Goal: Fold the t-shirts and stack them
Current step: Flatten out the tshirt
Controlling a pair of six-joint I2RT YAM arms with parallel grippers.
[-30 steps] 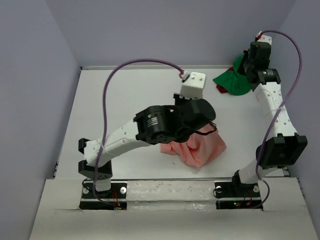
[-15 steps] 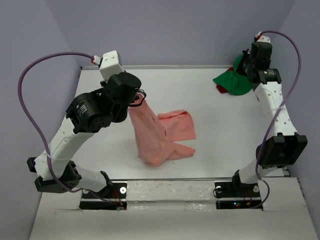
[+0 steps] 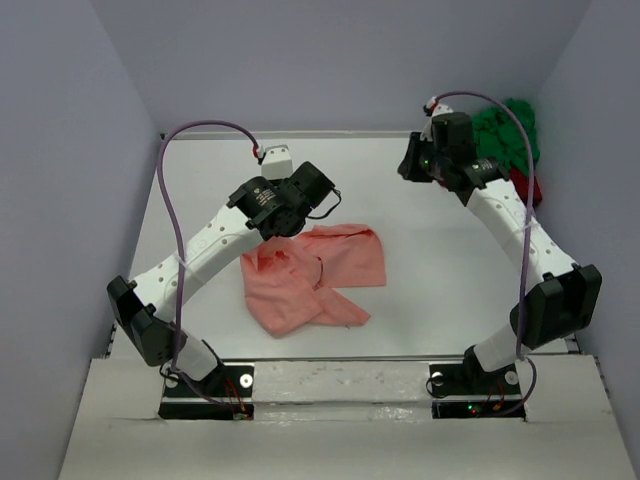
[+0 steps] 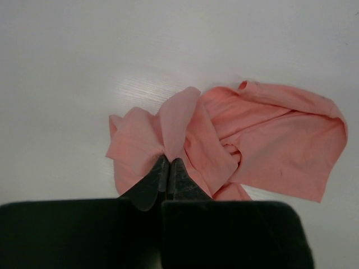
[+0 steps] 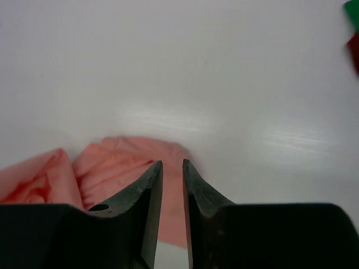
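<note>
The salmon pink t-shirt [image 3: 335,265] lies crumpled on the white table, mid-front. My left gripper [image 3: 292,235] is well above the shirt's left part and shut on a raised fold of it. The left wrist view shows the pinched fold [image 4: 176,120] above the closed fingertips [image 4: 178,168]. The bright green t-shirt [image 3: 508,125] is heaped at the back right corner, partly behind the right arm. My right gripper [image 3: 410,165] hovers over bare table left of the green shirt. Its jaws stand a little apart and empty [image 5: 169,163], and the pink shirt [image 5: 118,162] lies below and beyond them.
A dark red item [image 3: 527,187] lies beside the green shirt at the right wall. Purple-grey walls close the table on the left, back and right. The table's front edge [image 3: 330,360] lies just before the arm bases.
My left arm swung back towards the centre and lowered the pink shirt, which now lies more spread out. My right arm moved left, away from the green shirt, which now lies heaped in the corner.
</note>
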